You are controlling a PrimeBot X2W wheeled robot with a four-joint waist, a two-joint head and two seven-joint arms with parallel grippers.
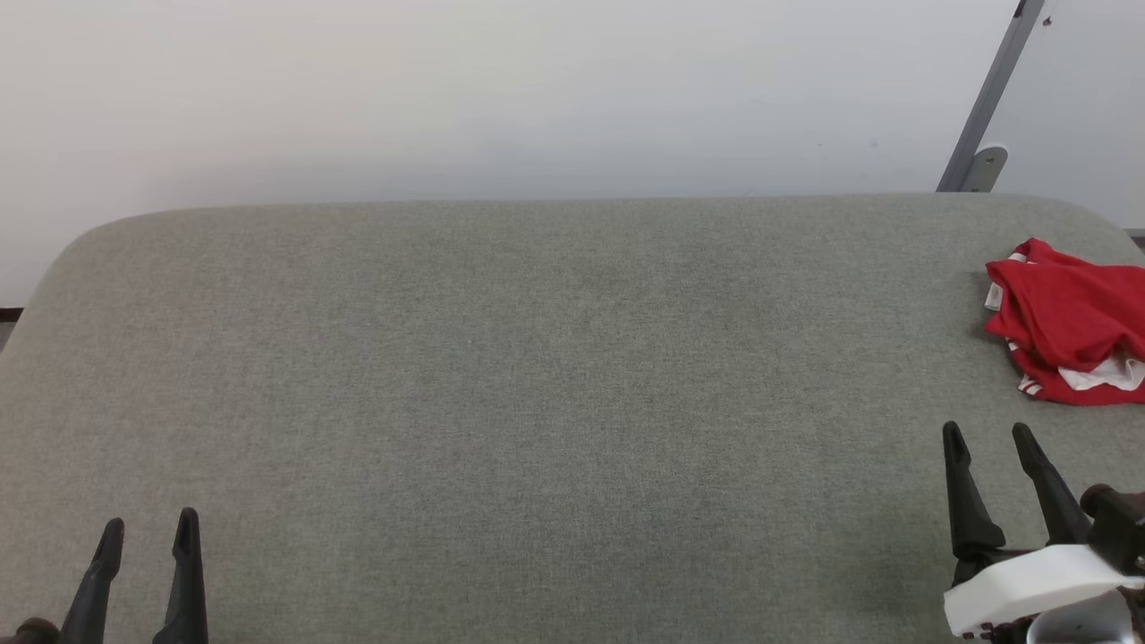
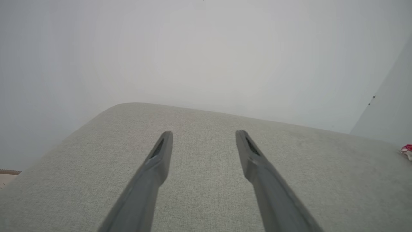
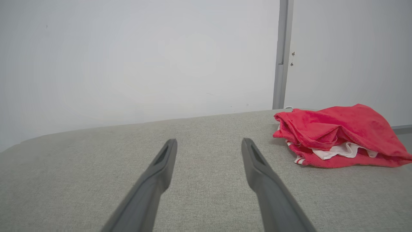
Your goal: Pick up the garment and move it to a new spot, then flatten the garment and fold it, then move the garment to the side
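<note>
The garment (image 1: 1069, 317) is a red jersey with white trim, lying crumpled in a heap at the far right of the grey padded table (image 1: 537, 376). My right gripper (image 1: 988, 438) hovers open just short of it, at the lower right, nothing between its fingers. In the right wrist view the garment (image 3: 338, 133) sits ahead and to the right of the open right gripper (image 3: 209, 141). My left gripper (image 1: 149, 528) stands open at the lower left, far from the cloth. The left wrist view has the open left gripper (image 2: 203, 133) over bare fabric, with a sliver of the garment (image 2: 407, 149) at the right edge.
A white wall rises behind the table's rounded far edge. A grey metal post (image 1: 988, 98) leans at the back right, also seen as a grey post (image 3: 281, 54) in the right wrist view. The table's middle and left are bare grey fabric.
</note>
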